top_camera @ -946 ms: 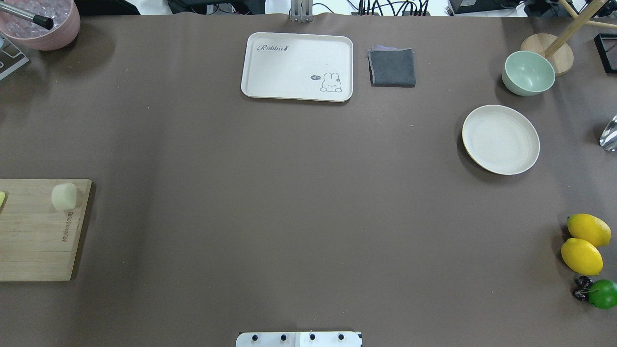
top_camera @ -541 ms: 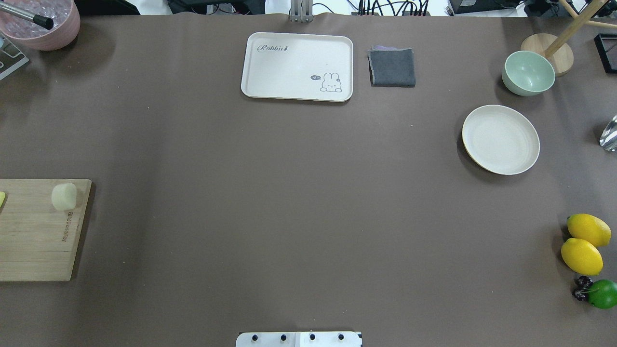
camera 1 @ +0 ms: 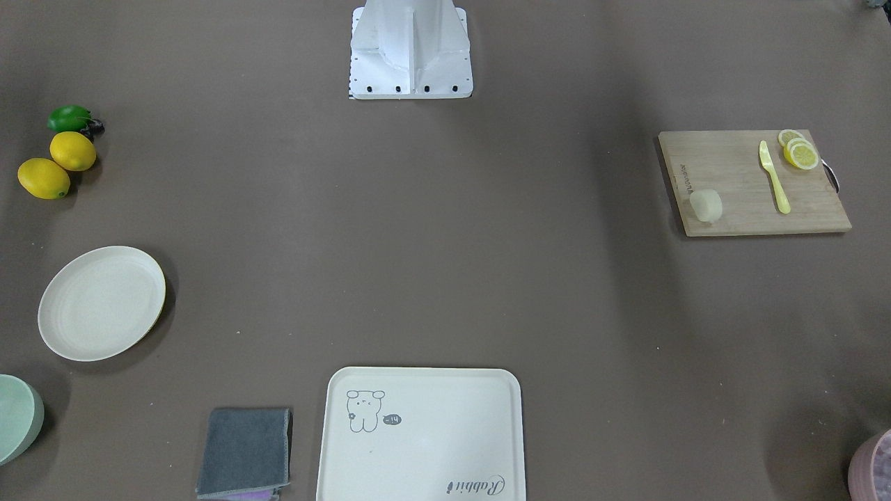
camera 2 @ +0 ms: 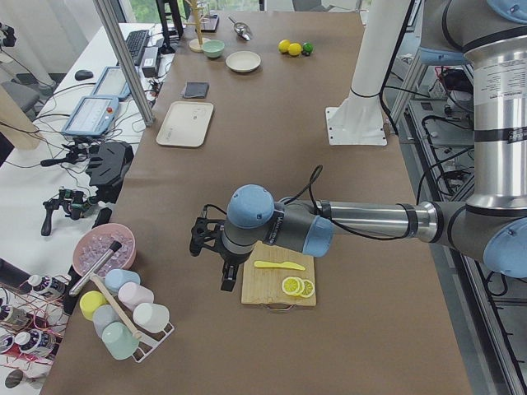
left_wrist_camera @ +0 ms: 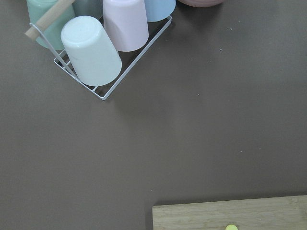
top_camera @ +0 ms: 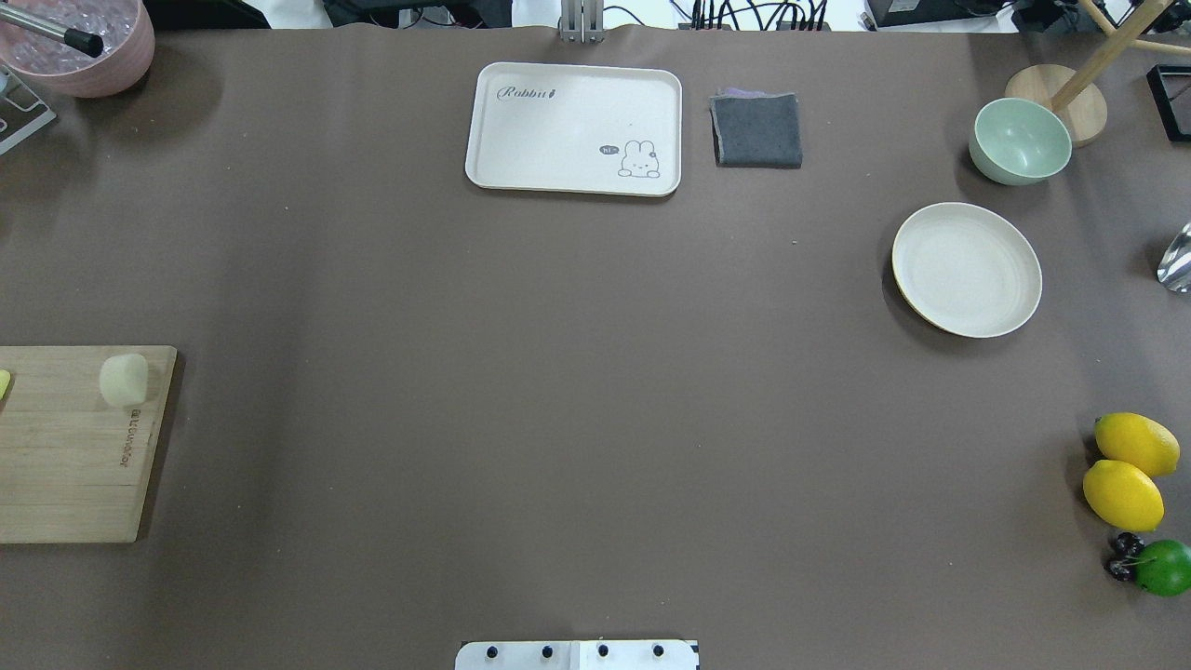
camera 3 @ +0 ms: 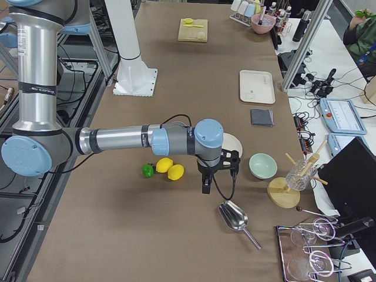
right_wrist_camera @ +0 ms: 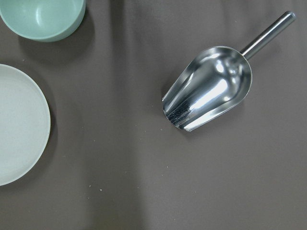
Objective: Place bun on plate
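At the table's left, the bun [top_camera: 124,380], a short, pale, soft-looking cylinder seemingly lying on its side, sits near the far inner corner of a pale-grained wooden cutting board [top_camera: 65,465]. The left gripper [camera 2: 216,253] hangs just off the board's outer edge, and whether its jaws stand apart or together cannot be told. The task looks barely begun. The reach would do well to come down over the bun with jaws wide, close on it only until it starts to yield, and lift straight up, clear of the yellow plastic knife [camera 1: 774,177] and glossy lemon slices [camera 1: 799,153]. At mid-table lie a matte rectangular tray [top_camera: 572,126] and a folded grey cloth [top_camera: 757,130]. Well apart, at right, sits the plate [top_camera: 966,270], round, shallow, raised-rimmed and bare. The right gripper [camera 3: 218,169] hangs near it, its jaws equally unreadable.
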